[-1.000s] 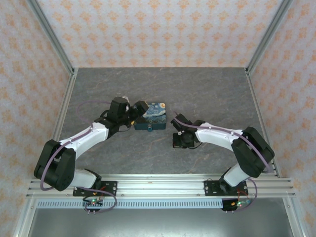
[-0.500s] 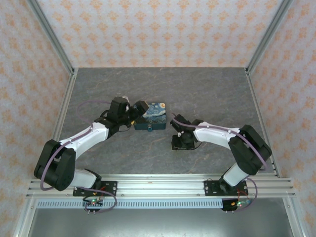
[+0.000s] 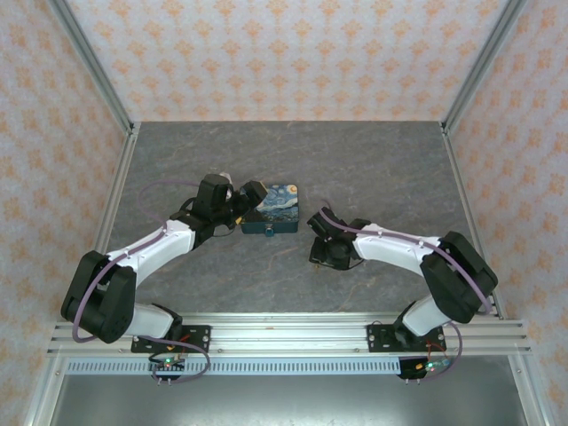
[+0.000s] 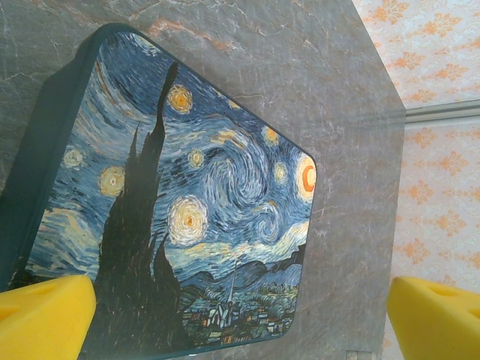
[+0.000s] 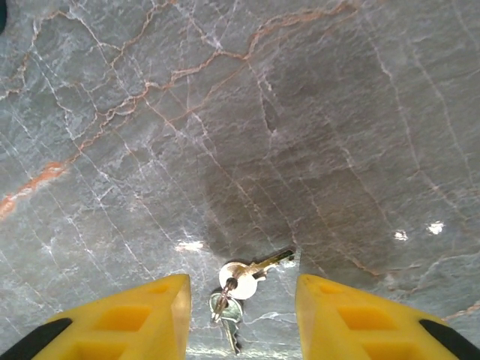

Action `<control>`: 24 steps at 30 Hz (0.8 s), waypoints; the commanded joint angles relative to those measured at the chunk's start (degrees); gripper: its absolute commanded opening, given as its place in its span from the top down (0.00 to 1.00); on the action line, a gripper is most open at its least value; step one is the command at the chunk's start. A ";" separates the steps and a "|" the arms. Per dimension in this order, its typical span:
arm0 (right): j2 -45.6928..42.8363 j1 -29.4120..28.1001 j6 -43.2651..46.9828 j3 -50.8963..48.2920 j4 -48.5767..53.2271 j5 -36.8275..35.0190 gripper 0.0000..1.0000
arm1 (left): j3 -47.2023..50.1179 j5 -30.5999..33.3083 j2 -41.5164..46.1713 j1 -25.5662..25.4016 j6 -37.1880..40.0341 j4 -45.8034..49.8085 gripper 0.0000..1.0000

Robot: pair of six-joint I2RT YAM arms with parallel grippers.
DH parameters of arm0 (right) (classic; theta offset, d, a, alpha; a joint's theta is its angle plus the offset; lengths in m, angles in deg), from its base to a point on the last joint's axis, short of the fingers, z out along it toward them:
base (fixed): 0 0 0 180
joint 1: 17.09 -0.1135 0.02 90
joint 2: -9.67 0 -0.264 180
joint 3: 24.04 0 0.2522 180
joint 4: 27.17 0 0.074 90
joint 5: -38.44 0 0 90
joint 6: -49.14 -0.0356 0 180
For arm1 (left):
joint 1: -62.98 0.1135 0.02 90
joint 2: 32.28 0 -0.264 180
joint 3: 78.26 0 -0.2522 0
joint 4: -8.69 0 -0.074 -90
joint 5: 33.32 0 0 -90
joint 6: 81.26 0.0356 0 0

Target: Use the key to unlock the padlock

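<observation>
The tin box with the padlock (image 3: pixel 273 209) on its front lies flat near the table's (image 3: pixel 373 160) centre, long axis along the near edge, just ahead of my wide-open left end effector (image 4: pixel 240 322). The key (image 5: pixel 225 311), seemingly teal-headed, lies ringed with another key (image 5: pixel 253 268), blade pointing back between my half-open right end effector's (image 5: pixel 238 300) fingers.

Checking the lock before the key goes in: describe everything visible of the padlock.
The padlock is a small teal lock on the front of a rounded-rectangular tin box with a starry-night print in dark blue and yellow, and teal edges. The box lies flat, print up, on the grey marbled table. The open left tool is at its near end; contact is unclear.
</observation>
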 commanded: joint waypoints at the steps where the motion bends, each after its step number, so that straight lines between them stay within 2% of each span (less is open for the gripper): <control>1: 0.55 -0.83 -5.84 -0.78 -1.37 -3.18 0.59 | 0.29 0.12 0.15 -0.47 -0.73 -1.72 0.00; 15: 7.22 -4.17 -7.59 4.35 3.57 -6.29 0.60 | 0.96 0.45 0.54 -0.31 -0.25 -2.64 0.00; 24: 12.57 -8.29 -7.59 8.91 7.25 -8.34 0.68 | 1.58 -0.18 0.46 0.31 -0.60 -3.39 0.00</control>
